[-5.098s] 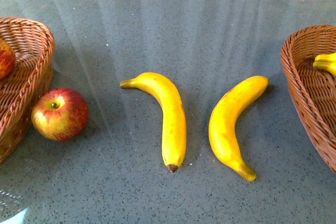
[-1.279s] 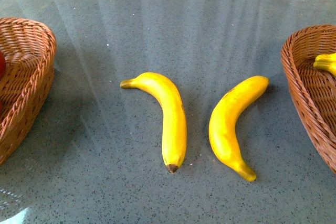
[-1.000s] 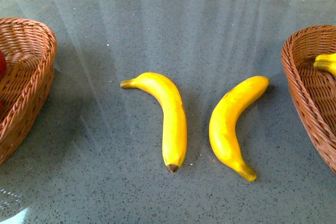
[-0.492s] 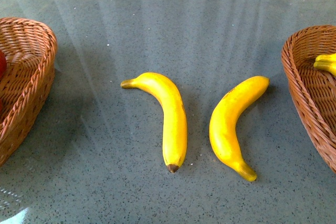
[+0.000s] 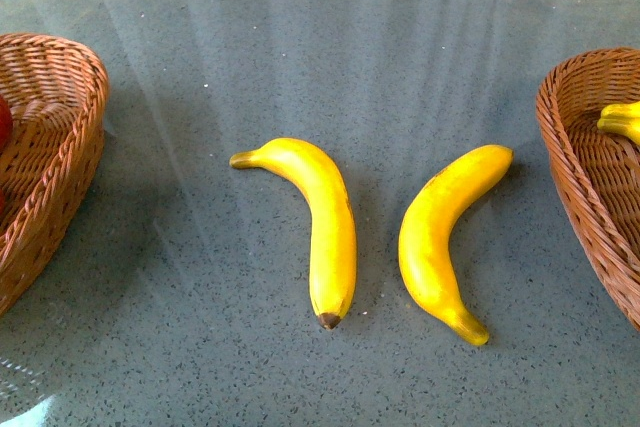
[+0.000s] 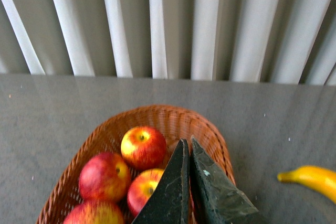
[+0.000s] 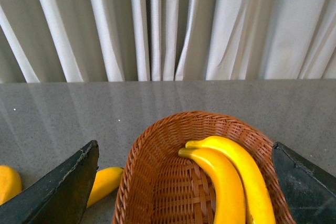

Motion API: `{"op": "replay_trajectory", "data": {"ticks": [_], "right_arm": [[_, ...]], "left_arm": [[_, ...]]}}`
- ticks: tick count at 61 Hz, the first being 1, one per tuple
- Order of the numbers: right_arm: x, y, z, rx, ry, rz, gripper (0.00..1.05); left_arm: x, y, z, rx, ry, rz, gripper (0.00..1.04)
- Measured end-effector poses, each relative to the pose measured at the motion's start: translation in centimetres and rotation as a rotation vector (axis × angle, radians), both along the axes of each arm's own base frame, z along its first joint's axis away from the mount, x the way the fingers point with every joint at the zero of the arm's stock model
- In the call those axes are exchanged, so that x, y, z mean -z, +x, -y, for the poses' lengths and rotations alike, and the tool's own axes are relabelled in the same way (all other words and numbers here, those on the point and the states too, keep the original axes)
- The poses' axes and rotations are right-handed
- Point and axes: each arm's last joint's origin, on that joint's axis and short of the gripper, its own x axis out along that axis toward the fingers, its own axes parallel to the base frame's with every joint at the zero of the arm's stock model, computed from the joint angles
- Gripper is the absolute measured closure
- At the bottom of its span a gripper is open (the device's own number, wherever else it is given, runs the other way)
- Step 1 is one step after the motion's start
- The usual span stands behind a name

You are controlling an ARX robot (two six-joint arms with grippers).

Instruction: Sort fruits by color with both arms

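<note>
Two loose bananas (image 5: pixel 325 222) lie side by side on the grey worktop (image 5: pixel 200 327) — the sorting left to do. Four apples (image 6: pixel 143 147) fill the left basket (image 6: pixel 157 109) below the left pincer (image 6: pixel 188 142), closed and empty; the right pincer (image 7: pixel 185 144) gapes over two sorted bananas (image 7: pixel 226 177) in the right basket (image 7: pixel 157 182).

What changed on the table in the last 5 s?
The apple that lay on the table beside the left basket is gone from that spot. The left wrist view shows four apples in that basket, with the left gripper shut. Unchanged: both loose bananas, the right basket and the banana in it.
</note>
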Motion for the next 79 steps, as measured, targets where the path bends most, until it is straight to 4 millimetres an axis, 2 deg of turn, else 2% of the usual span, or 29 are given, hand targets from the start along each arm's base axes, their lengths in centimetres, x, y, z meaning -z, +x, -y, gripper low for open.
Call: {"op": "replay_trajectory", "data": {"ticks": [4,25,45,48,50,54,56,58,63,67,74,79], "right_arm": [[0.0,0.0,0.0,0.0,0.0,0.0,0.09],[0.0,0.0,0.0,0.0,0.0,0.0,0.09],[0.0,0.0,0.0,0.0,0.0,0.0,0.09],[0.1,0.2,0.0,-0.096,-0.018,-0.105,0.09],[0.3,0.4,0.2,-0.179,-0.02,-0.238,0.09],[0.1,1.3,0.4,-0.381,0.084,-0.529,0.09],[-0.2,1.9,0.4,-0.422,0.099,-0.549,0.09],[-0.7,2.5,0.4,-0.429,0.097,-0.542,0.09],[-2.4,5.0,0.3,-0.426,0.07,-0.494,0.09],[-2.7,6.7,-0.3,-0.436,0.043,-0.483,0.09],[-1.7,10.0,-2.1,-0.472,0.009,-0.523,0.09],[-0.8,13.0,-4.3,-0.513,0.005,-0.58,0.09]], "left_arm": [[0.1,-0.7,0.0,0.0,0.0,0.007,1.03],[0.1,-0.7,0.0,0.0,-0.001,0.003,1.03],[0.1,-0.7,0.0,0.0,-0.002,0.003,0.47],[0.1,-0.7,0.0,0.0,-0.002,0.003,0.38],[0.1,-0.7,0.0,0.0,-0.002,0.003,0.33],[0.1,-0.7,0.0,0.0,-0.002,0.003,0.17],[0.1,-0.7,0.0,0.0,-0.002,0.003,0.1],[0.1,-0.7,0.0,0.0,0.0,0.003,0.08],[0.1,-0.7,0.0,0.0,-0.002,0.003,0.09],[0.1,-0.7,0.0,0.0,-0.002,0.003,0.09],[0.1,-0.7,0.0,0.0,-0.002,0.004,0.09],[0.1,-0.7,0.0,0.0,-0.002,0.004,0.09]]}}
